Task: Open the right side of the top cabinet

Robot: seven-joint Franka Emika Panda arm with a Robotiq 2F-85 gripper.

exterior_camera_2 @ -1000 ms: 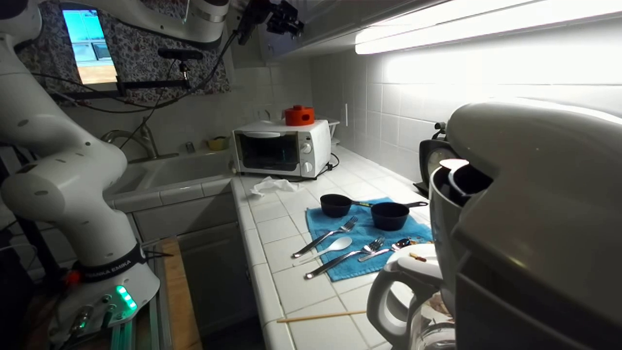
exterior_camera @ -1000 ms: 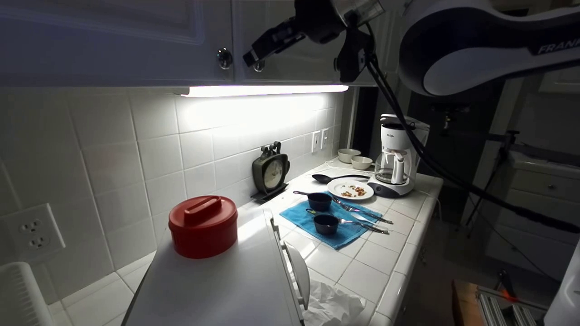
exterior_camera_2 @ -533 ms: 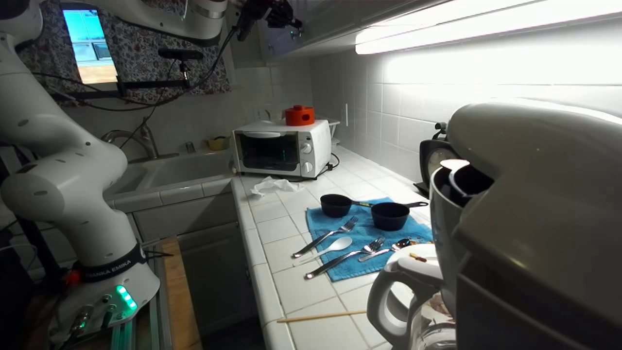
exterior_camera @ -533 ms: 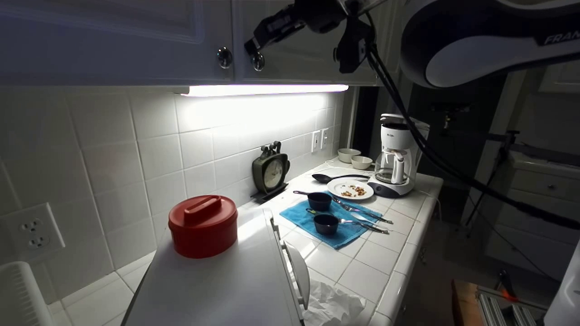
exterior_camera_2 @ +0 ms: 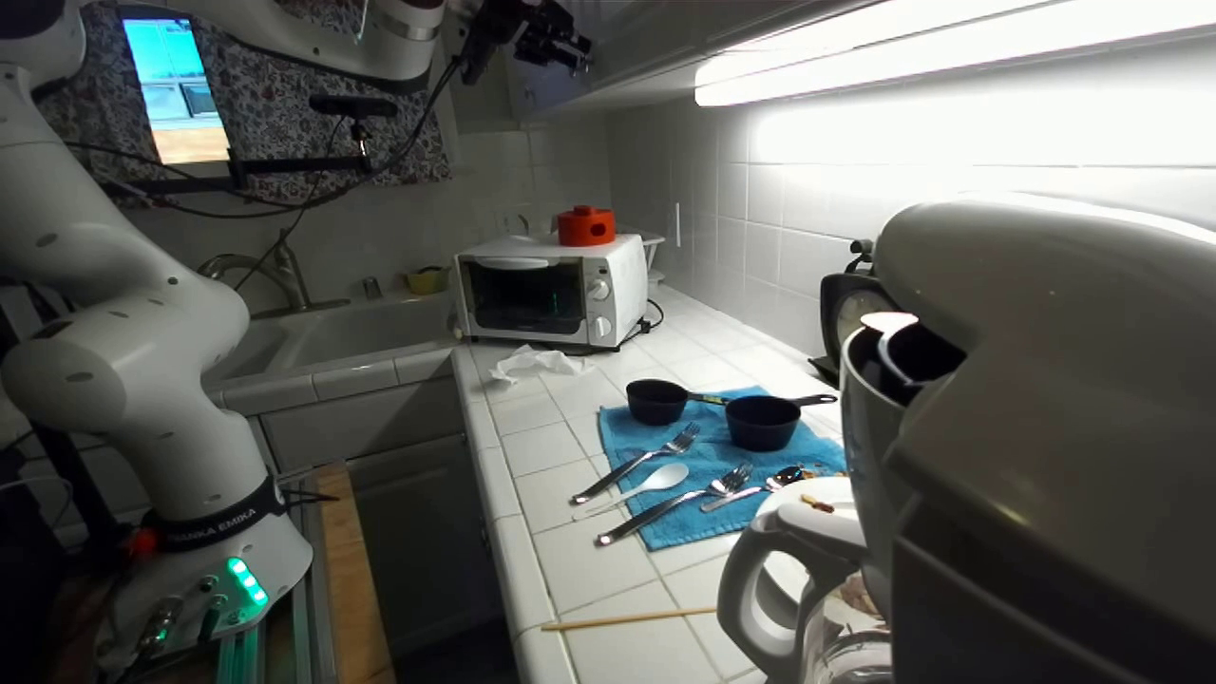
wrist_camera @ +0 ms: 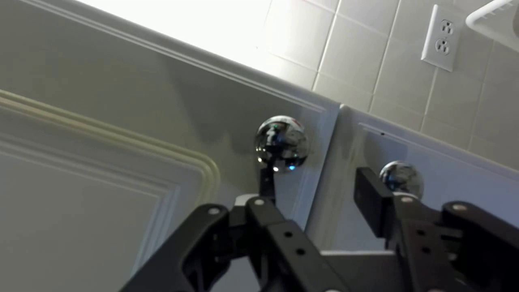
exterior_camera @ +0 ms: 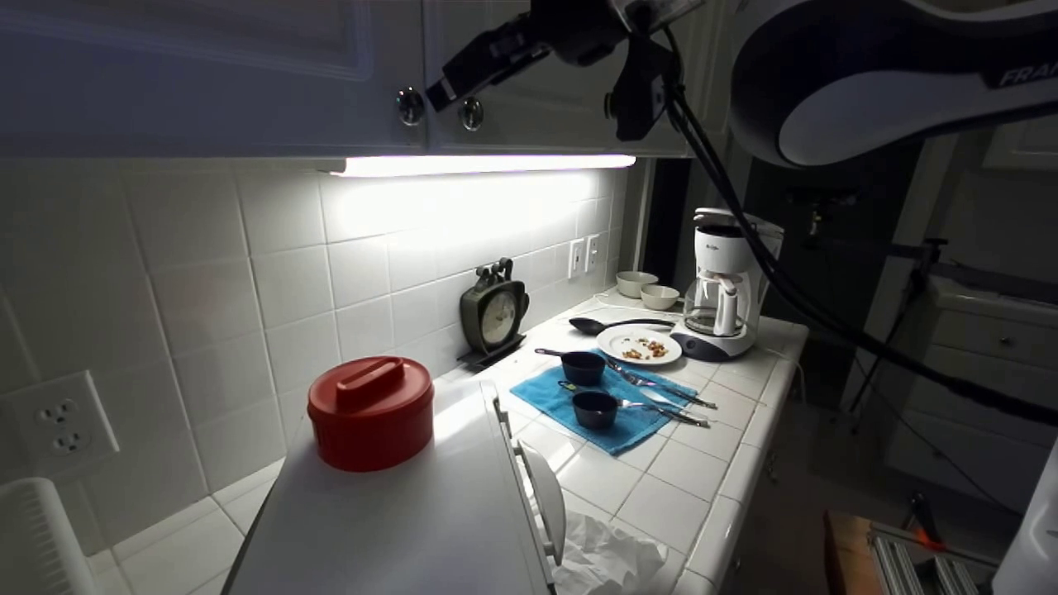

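The top cabinet [exterior_camera: 248, 124] is white with both doors shut. Its right side, the door [exterior_camera: 554, 124] with a silver knob [exterior_camera: 471, 113] at lower left, fills the left of the wrist view [wrist_camera: 81, 194]. That knob [wrist_camera: 282, 142] is just beyond the tip of my left-hand finger there. The twin door's knob [wrist_camera: 401, 178] is partly hidden behind the right-hand finger; it also shows in an exterior view [exterior_camera: 409, 106]. My gripper [wrist_camera: 318, 190] is open, with nothing between its fingers. It sits in front of the seam between the doors, in both exterior views [exterior_camera: 438, 95] [exterior_camera_2: 578, 55].
A lit tube lamp [exterior_camera: 488, 166] runs under the cabinet. Below, a white toaster oven [exterior_camera_2: 627, 285] bears a red lidded container [exterior_camera: 372, 413]. A blue towel [exterior_camera: 537, 397] with cups and cutlery, a scale [exterior_camera: 496, 314] and a coffee maker [exterior_camera: 723, 281] stand on the counter.
My gripper rose a little, then shifted left in an exterior view, from in front of the right door's knob to between the two knobs. The doors have not moved.
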